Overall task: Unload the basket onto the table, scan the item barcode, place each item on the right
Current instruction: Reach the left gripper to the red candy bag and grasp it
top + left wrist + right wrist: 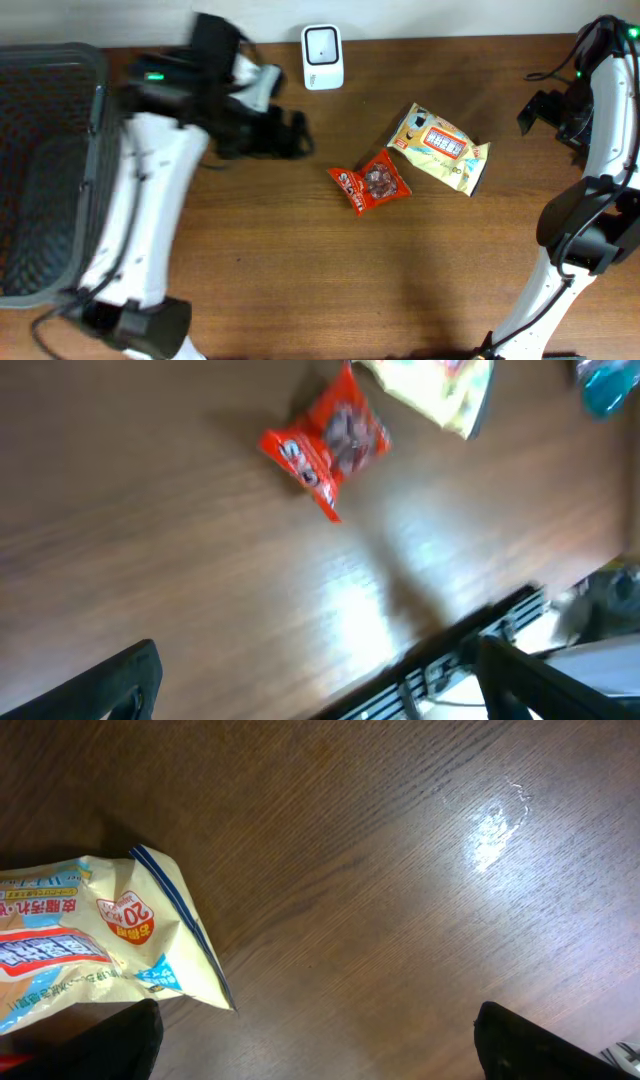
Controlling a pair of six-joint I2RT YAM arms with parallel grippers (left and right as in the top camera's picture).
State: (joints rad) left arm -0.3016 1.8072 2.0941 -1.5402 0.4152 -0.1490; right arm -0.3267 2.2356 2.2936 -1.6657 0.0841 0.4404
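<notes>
Both of mine are wide apart and hold nothing: left gripper [318, 645], right gripper [315, 1010], with only bare wood between the fingers in the right wrist view, and wood and a black rail in the left.

Landmark is the white scanner [322, 57], upright at the back edge of the counter [300, 270], by the wall. The red packet [371, 181] lies flat in front of the scanner and a bit to its right. The yellow bag [440, 148] lies further right of the scanner, its near corner just beside the red packet; I can't tell whether they touch. The grey basket [98, 100] is well left of the scanner, at the counter's left edge.

Room: there is a wide bare strip in front of the scanner, from the packets to the front edge. My left arm is motion-blurred just left of the scanner and near it. My right arm is far right of it, at the counter's right edge.

View differences: only the overhead view shows the scanner and basket. The left wrist view shows both packets from a tilt, plus the counter's edge and a black rail [470, 650] beyond it. The right wrist view shows much of the yellow bag, with a red "20" badge [122, 917], a sliver of the red packet, and glare on the wood. No barcode is readable in any view.
</notes>
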